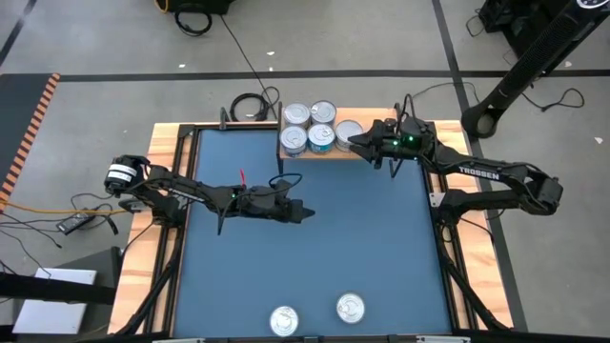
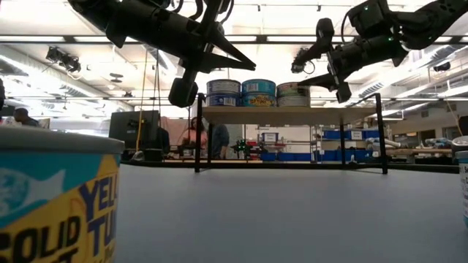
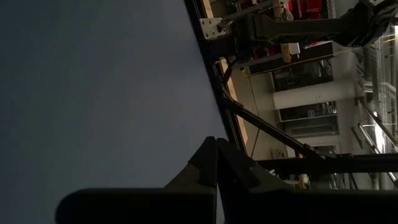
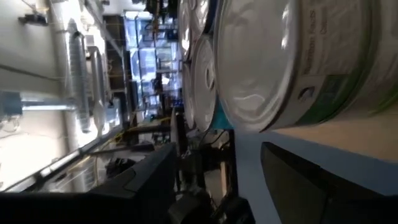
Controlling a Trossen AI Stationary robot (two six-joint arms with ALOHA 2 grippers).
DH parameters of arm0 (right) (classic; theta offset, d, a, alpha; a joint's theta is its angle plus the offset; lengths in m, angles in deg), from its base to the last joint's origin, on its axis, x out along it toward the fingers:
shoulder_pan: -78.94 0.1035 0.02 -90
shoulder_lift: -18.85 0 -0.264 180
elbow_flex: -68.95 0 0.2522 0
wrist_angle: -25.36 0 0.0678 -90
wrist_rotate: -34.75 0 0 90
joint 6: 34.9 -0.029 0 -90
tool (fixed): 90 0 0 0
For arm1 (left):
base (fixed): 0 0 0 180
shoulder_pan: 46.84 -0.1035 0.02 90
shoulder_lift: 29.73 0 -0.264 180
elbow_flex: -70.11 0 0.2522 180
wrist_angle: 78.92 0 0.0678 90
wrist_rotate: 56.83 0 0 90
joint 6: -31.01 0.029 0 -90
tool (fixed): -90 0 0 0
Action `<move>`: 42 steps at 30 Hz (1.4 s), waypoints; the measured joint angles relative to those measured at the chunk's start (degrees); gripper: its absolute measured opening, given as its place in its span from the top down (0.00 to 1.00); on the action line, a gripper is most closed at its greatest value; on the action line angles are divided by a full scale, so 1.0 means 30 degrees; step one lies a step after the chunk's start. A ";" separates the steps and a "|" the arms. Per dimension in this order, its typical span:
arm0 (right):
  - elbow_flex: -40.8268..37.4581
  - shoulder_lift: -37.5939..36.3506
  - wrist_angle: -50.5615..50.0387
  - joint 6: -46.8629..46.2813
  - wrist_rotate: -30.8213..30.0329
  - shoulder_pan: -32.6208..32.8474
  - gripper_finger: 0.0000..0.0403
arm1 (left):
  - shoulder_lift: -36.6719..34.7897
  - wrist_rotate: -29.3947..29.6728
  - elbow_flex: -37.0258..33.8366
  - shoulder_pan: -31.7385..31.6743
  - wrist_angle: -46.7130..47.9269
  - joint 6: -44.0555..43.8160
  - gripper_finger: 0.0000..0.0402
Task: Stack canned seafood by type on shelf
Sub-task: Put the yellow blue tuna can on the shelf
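The light-wood shelf (image 1: 329,155) stands on black legs at the table's far edge (image 2: 292,114). Several silver-lidded tins (image 1: 309,127) rest on it, teal-labelled ones (image 2: 258,93) and a green-labelled one (image 1: 349,131) at its right end. Two more tins (image 1: 284,320) (image 1: 351,307) sit flat at the near edge. My right gripper (image 1: 357,143) is open, level with the shelf, its fingers short of the green-labelled tin (image 4: 292,62) and apart from it (image 4: 217,149). My left gripper (image 1: 307,213) hangs shut and empty above the table's middle (image 3: 216,149).
The near tins loom large in the low view, one yellow-and-blue labelled (image 2: 51,197) at its left, another at its right edge (image 2: 462,183). Wooden strips (image 1: 172,143) edge the blue table (image 1: 315,257). Cables (image 1: 250,105) lie behind the far edge.
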 joint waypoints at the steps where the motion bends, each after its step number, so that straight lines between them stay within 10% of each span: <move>1: 0.0000 0.0000 0.0123 0.0014 0.0343 -0.0014 0.40 | 0.0000 0.0000 0.0000 0.0003 0.0006 -0.0003 0.99; 7: 0.0000 -0.0426 -0.0981 0.1967 0.3919 0.0764 0.41 | 0.0000 -0.0074 0.0000 0.0007 0.0000 -0.0003 0.99; 11: 0.0000 -0.0648 -0.3815 0.5385 0.2918 0.1735 0.47 | 0.0000 -0.0375 0.0000 0.0000 0.0100 0.0058 0.99; 20: 0.1056 -0.0648 -0.6500 1.3880 -0.1093 0.2784 0.96 | 0.0000 -0.0716 0.0000 0.0002 0.1020 0.0066 0.99; 33: 0.4386 0.0095 -1.1806 1.9946 -0.5099 0.3606 1.00 | 0.0000 -0.0323 0.0000 0.0008 0.1144 0.0689 0.99; 42: 0.4386 -0.1099 -1.5760 1.9285 -0.3242 1.0524 1.00 | -0.1367 -0.1070 0.0000 0.1670 0.4735 0.1946 1.00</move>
